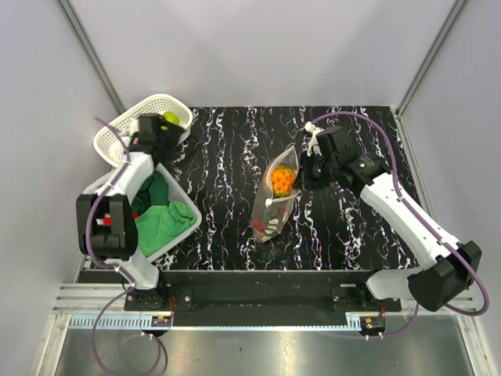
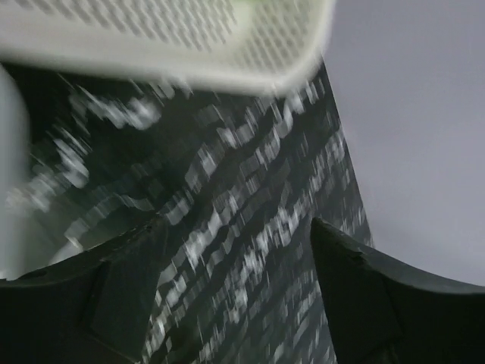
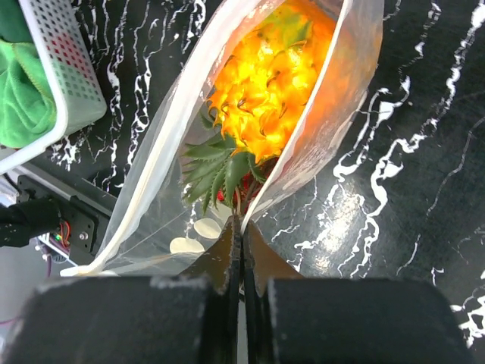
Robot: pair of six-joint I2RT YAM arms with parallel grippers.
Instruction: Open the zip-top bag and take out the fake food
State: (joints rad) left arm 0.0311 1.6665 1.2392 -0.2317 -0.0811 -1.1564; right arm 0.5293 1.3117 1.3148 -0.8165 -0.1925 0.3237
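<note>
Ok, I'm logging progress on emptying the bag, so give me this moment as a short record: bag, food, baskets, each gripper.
bag: zip-top bag held up over mid-table, mouth open
in bag: orange pineapple piece, something red under its leaves
out of bag: pear in the white basket
left gripper: open, empty, at that basket
right gripper: shut on the bag's edge
other: green cloth in a second basket
</note>
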